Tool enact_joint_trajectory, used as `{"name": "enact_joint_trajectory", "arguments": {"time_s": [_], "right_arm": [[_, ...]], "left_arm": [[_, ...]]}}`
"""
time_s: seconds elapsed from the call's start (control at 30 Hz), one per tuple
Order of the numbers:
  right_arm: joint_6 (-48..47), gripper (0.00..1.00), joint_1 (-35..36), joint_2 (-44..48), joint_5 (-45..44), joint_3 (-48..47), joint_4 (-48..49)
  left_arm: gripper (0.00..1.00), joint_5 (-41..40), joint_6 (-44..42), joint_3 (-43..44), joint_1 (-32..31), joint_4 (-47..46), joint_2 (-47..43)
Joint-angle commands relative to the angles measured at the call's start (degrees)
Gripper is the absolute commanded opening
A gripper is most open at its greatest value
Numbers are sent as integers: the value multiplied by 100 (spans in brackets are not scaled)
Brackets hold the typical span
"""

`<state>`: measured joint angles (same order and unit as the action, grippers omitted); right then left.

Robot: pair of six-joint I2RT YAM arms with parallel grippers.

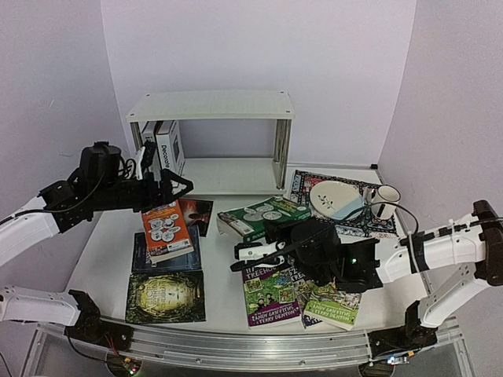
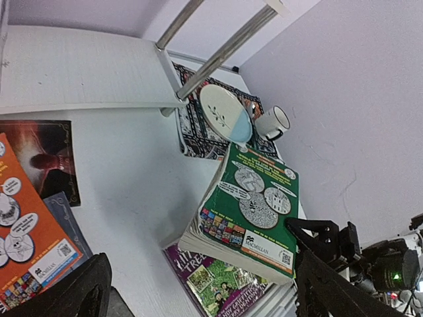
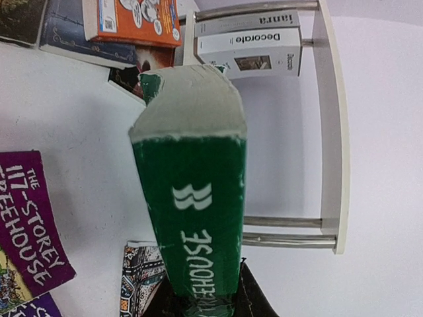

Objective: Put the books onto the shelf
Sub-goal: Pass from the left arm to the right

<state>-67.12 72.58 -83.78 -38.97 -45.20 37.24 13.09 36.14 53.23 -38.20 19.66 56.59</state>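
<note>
Purple book (image 1: 271, 302) lies nearest. Right pincer (image 3: 198, 305) pinches the green book (image 3: 192, 198) for the shelf (image 1: 212, 104); left pincer (image 1: 174, 188) gapes empty.

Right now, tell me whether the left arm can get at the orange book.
Probably yes: the left gripper hangs open right beside the orange book, which lies topmost on a dark book, nothing covering it.

left arm (image 1: 47, 216) comes in from the left side, elbow bent, wrist level. left claw (image 1: 174, 188) has its jaws spread wide, nothing between them. right arm (image 1: 440, 250) stretches low from the right side. right claw (image 1: 271, 236) is clamped on the green book (image 3: 192, 218) at its spine end.
</note>
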Motion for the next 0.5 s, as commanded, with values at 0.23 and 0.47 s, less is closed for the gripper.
{"name": "enact_joint_trajectory", "arguments": {"time_s": [0.23,0.47], "right_arm": [[1956,0,-19,-568,-835,-1229,-1951],[2446,0,-162,-280,-130,-908,-1665]], "left_arm": [[97,-1252,-182,3,5,154,-755],[97,-1694,-271,-81,5,350,-1071]]}}
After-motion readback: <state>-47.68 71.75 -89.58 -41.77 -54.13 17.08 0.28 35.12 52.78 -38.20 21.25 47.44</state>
